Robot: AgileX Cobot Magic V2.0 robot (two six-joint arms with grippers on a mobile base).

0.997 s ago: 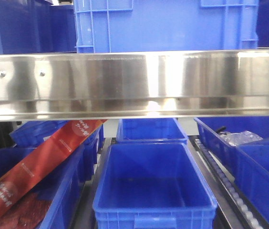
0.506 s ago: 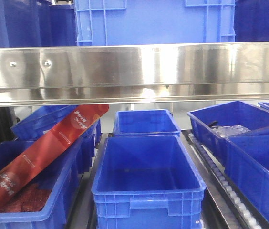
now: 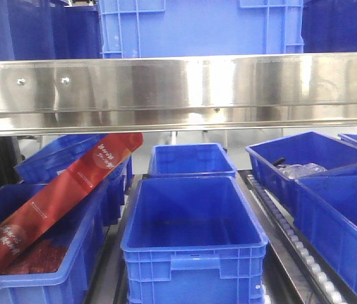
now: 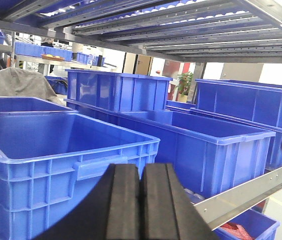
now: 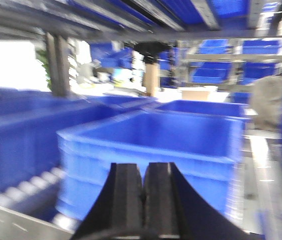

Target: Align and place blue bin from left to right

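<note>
The blue bin (image 3: 200, 28) stands on the upper shelf behind the steel rail (image 3: 178, 88); only its lower wall with raised ribs near both corners shows. In the left wrist view, what looks like the same bin (image 4: 216, 150) stands ahead and to the right, smooth-walled with ribs. My left gripper (image 4: 141, 172) is shut with nothing in it, short of a nearer crate (image 4: 56, 150) with a handle lug. My right gripper (image 5: 144, 172) is shut and empty, facing a blurred blue crate (image 5: 156, 145). Neither gripper shows in the front view.
On the lower level an open blue bin (image 3: 194, 253) sits in the middle. A red package (image 3: 58, 196) leans in the left bin. More bins stand at the right (image 3: 337, 215), beside a roller track (image 3: 292, 240). A shelf rail (image 4: 246, 195) runs below the crates.
The front view has drawn back. The steel rail sits higher in the frame, the bin on the shelf looks smaller, and the lower bins show more of their front walls.
</note>
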